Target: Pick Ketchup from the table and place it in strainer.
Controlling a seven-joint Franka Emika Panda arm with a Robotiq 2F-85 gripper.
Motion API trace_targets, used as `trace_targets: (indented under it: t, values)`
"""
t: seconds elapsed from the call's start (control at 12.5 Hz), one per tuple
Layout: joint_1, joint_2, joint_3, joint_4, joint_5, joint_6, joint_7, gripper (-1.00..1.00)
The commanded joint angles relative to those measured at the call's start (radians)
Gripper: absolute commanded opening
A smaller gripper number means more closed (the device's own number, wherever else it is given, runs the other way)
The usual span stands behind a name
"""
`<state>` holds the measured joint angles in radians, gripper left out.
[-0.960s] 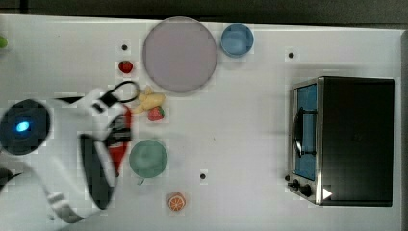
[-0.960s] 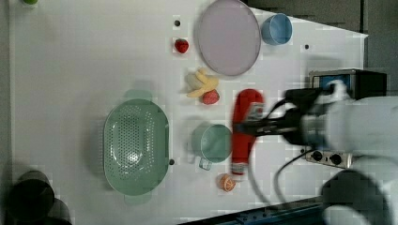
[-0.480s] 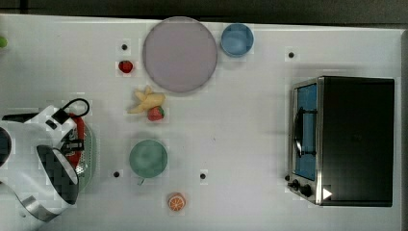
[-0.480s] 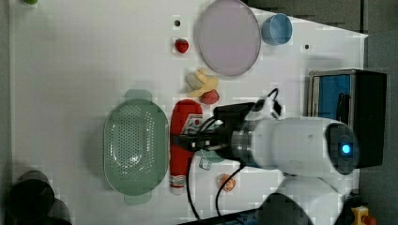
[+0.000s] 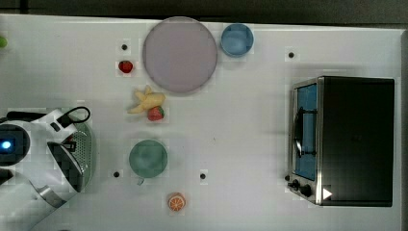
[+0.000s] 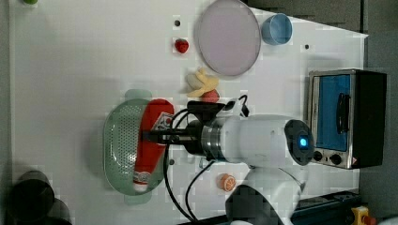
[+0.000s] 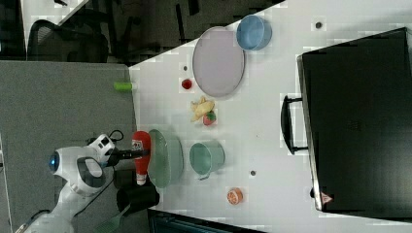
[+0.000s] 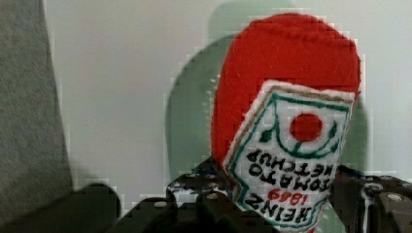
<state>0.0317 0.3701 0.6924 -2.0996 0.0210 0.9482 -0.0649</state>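
A white table (image 5: 250, 120) spreads across most of the top view, with a dark strip of floor (image 5: 192, 7) along the upper edge. In the right view, a grey carpeted floor (image 7: 63, 107) fills the left side, and a dark mesh chair (image 7: 63, 43) stands at the upper left. The lighting is even, with soft shadows.

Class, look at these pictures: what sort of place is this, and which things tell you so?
Probably a robotics lab set up as a play kitchen: a white table carries a toaster oven, toy fruit like the banana, and a robot gripper holding plush Ketchup.
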Motion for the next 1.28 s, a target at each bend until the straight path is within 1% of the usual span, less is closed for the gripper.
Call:
trace_targets:
  t: [0.08, 0.16, 0.32, 0.4, 0.56, 0.64, 0.8, 0.96, 1.12, 1.28]
  values:
    - [0.031, 0.061, -0.015, 0.009, 0.004, 0.045, 0.072, 0.24]
    - [0.033, 0.08, -0.022, 0.009, -0.004, 0.049, 0.072, 0.43]
    - [0.035, 0.1, -0.032, 0.011, -0.027, 0.059, 0.072, 0.87]
    - [0.034, 0.094, -0.033, 0.012, -0.027, 0.071, 0.072, 1.0]
    - [0.032, 0.062, -0.032, 0.015, -0.025, 0.074, 0.093, 1.0]
    - [0.025, 0.031, -0.034, 0.016, -0.025, 0.067, 0.137, 1.0]
    - [-0.006, -0.049, -0.035, 0.016, -0.025, 0.005, 0.192, 1.0]
    - [-0.062, -0.146, -0.037, 0.031, -0.025, -0.123, 0.191, 1.0]
    - [-0.13, -0.23, -0.049, 0.068, -0.023, -0.244, 0.191, 1.0]
    - [-0.193, -0.292, -0.09, 0.122, -0.016, -0.369, 0.184, 1.0]
